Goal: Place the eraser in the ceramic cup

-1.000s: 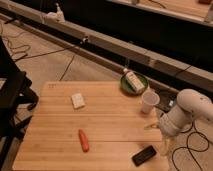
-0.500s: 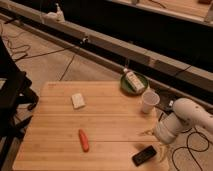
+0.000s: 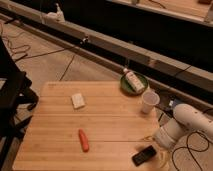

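Camera view: inventory, 1 wooden table (image 3: 110,125) seen from above, floor & long grey rail (image 3: 100,42) behind.

1. Eraser (image 3: 144,155): black, flat, lying on table nr front-right corner, angled. No print legible on it. Not lifted; rests on the wood.
2. Cup (image 3: 149,101): white, no handle, upright at right edge of table, well apart from eraser & behind it. No markings seen.
3. Gripper (image 3: 157,145): at end of white arm (image 3: 187,122) reaching in from right, low over table's front-right corner, just beside eraser's right end. Fingers spread wide, holding nothing. Contact w/ eraser: can't tell.
4. Plate (image 3: 125,86): green, round, back-right corner, just behind cup. Carries a white oblong item (image 3: 134,81) w/ dark marks; text, if any, too small to read.
5. Block (image 3: 78,100): whitish, square, left-centre of table, alone.
6. Stick (image 3: 83,140): orange, carrot-like, lying flat nr front edge, left of eraser, well apart from it.
7. Misc.: black frame (image 3: 12,95) at left of table; dark cables (image 3: 60,52) on floor; small white object (image 3: 57,12) on rail, top left.
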Tool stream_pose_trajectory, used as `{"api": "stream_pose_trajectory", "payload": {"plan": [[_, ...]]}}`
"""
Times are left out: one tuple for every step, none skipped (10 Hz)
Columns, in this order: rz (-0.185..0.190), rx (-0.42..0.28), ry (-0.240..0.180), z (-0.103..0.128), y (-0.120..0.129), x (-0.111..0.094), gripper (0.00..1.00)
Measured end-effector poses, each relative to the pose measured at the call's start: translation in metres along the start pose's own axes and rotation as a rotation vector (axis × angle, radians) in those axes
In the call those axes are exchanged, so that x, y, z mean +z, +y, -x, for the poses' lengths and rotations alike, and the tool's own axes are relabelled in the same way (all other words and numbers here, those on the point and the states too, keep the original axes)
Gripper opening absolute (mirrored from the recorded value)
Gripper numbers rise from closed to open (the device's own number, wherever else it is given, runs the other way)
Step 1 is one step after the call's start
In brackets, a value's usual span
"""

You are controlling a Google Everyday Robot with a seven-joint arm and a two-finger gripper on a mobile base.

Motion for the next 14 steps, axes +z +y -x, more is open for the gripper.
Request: {"api": "stream_pose_trajectory", "payload": {"plan": [[0.01, 0.0, -0.01, -0.001, 0.002, 0.005, 0.8], [0.019, 0.002, -0.022, -0.002, 0.003, 0.01, 0.8], [0.029, 0.009, -0.042, -0.003, 0.004, 0.016, 0.8], [0.038, 0.017, -0.059, -0.005, 0.005, 0.022, 0.8], [0.046, 0.02, -0.068, -0.006, 0.005, 0.025, 0.8], [0.054, 0.021, -0.076, -0.008, 0.006, 0.028, 0.8], [0.063, 0.025, -0.087, -0.01, 0.005, 0.033, 0.75], [0.068, 0.029, -0.096, -0.012, 0.003, 0.036, 0.66], [0.069, 0.031, -0.103, -0.014, 0.0, 0.038, 0.57], [0.068, 0.033, -0.11, -0.017, -0.004, 0.039, 0.45], [0.068, 0.035, -0.116, -0.019, -0.008, 0.04, 0.36], [0.067, 0.037, -0.12, -0.021, -0.01, 0.04, 0.28], [0.067, 0.036, -0.123, -0.024, -0.013, 0.041, 0.16], [0.065, 0.036, -0.124, -0.025, -0.015, 0.041, 0.11]]}}
